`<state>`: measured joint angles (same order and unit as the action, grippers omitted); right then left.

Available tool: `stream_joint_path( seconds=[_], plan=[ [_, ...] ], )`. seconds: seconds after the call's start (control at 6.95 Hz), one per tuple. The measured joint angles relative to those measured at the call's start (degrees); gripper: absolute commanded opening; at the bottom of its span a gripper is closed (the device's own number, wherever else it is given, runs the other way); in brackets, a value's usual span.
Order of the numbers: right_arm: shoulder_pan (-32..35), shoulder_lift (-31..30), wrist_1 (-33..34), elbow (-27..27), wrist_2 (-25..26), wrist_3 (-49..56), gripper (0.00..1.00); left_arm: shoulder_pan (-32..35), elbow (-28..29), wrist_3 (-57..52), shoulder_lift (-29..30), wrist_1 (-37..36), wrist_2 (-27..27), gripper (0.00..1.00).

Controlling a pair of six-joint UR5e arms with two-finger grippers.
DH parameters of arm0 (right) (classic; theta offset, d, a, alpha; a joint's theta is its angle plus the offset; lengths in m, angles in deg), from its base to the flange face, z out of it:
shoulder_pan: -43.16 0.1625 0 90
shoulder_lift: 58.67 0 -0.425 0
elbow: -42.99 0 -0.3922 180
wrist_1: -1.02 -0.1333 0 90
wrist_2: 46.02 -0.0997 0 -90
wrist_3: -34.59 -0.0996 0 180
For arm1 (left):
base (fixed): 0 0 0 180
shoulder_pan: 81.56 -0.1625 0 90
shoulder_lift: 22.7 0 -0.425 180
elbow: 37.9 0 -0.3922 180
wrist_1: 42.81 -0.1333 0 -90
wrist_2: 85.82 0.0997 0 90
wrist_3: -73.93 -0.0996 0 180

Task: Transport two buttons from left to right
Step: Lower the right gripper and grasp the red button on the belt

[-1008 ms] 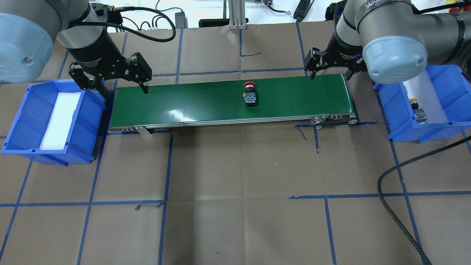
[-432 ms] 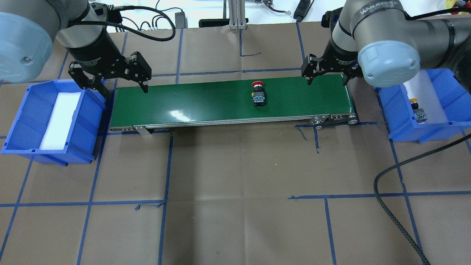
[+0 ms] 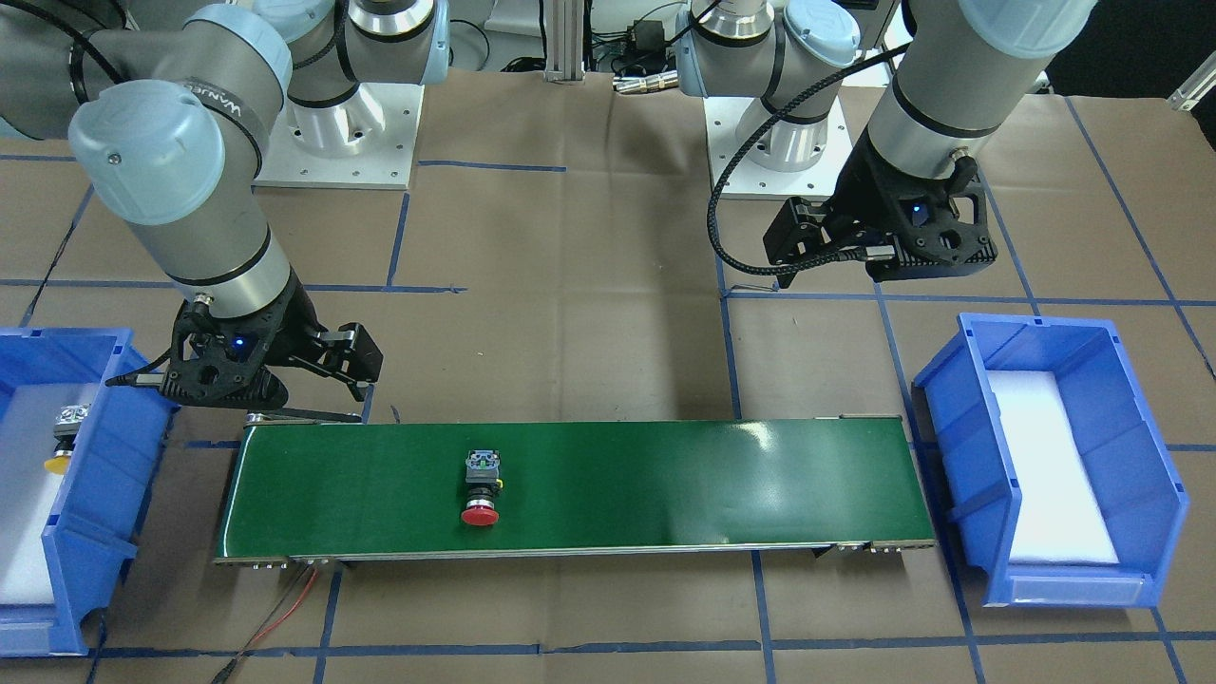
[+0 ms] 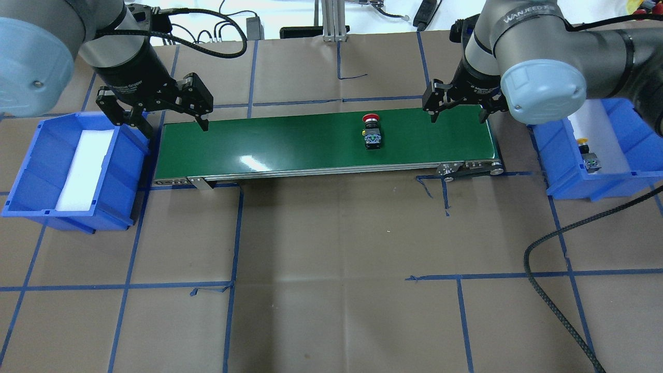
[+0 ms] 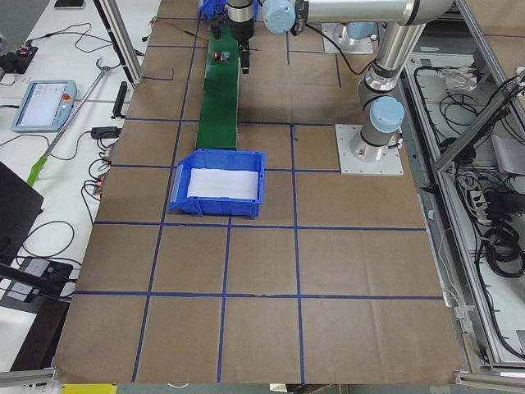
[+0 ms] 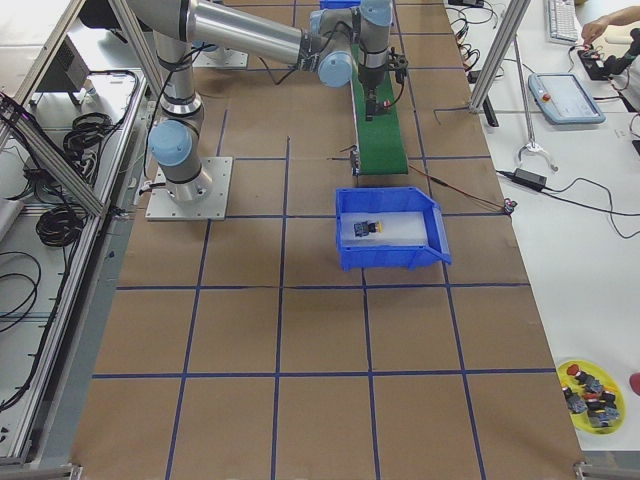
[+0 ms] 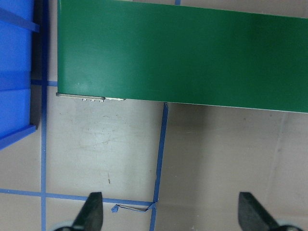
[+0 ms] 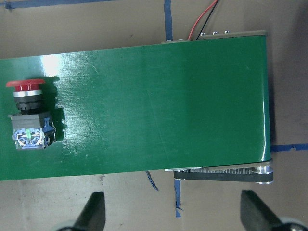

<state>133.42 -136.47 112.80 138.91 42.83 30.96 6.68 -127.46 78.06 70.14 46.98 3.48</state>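
The red button (image 4: 372, 132) lies on its side on the green conveyor belt (image 4: 290, 142), right of the middle; it also shows in the right wrist view (image 8: 28, 115) and the front view (image 3: 482, 489). The yellow button (image 4: 588, 153) lies on white foam in the right blue bin (image 4: 557, 155). My right gripper (image 4: 458, 116) is open and empty above the belt's right end, to the right of the red button. My left gripper (image 4: 176, 127) is open and empty above the belt's left end, beside the left blue bin (image 4: 36, 155), which holds only a white foam pad.
A black braided cable (image 4: 549, 290) curls over the table at the front right. Blue tape lines grid the brown table cover. An aluminium post (image 4: 331, 20) and loose cables stand past the table's far edge. Red wires (image 3: 285, 608) run from the belt's right end.
The red button has travelled to the right along the belt. My right gripper has shifted a little left, over the belt's right end. The left gripper has stayed put.
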Motion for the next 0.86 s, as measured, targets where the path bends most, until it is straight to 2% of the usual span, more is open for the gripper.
stream_joint_path(
  seconds=[0.43, 0.86],
  plan=[
    [0.4, 2.5, 1.3, -0.6, -1.0, -0.2, 1.00, 0.0, 0.0, 0.0, 0.0, 0.0, 0.0, 1.00],
    [1.1, 6.7, 7.6, -0.8, -4.0, -0.6, 1.00, 0.0, 0.0, 0.0, -0.1, 0.0, 0.0, 1.00]
  ],
)
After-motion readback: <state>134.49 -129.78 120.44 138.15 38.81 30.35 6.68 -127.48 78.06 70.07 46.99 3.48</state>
